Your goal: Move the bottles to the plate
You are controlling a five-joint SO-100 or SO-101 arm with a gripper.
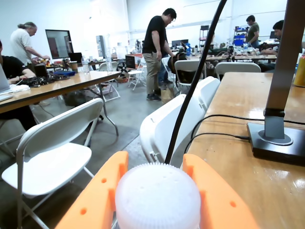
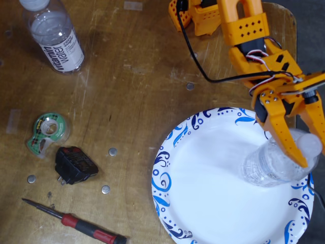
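Note:
A small clear bottle (image 2: 266, 170) stands on the right part of the white, blue-patterned plate (image 2: 203, 203). My orange gripper (image 2: 311, 150) reaches down from the top right and is shut on its neck. In the wrist view the bottle's ribbed white cap (image 1: 157, 200) sits tight between the two orange fingers (image 1: 95, 195) of the gripper (image 1: 155, 161). The second bottle (image 2: 56, 38), labelled "vitamin water", stands at the table's top left, far from the plate and the gripper.
Left of the plate lie a green tape dispenser (image 2: 45, 132), a black adapter (image 2: 76, 165), a red-handled screwdriver (image 2: 76, 223) and several coins. A black cable (image 2: 203, 66) crosses the table. The wrist view shows a lamp base (image 1: 276, 140) and white folding chairs (image 1: 57, 152).

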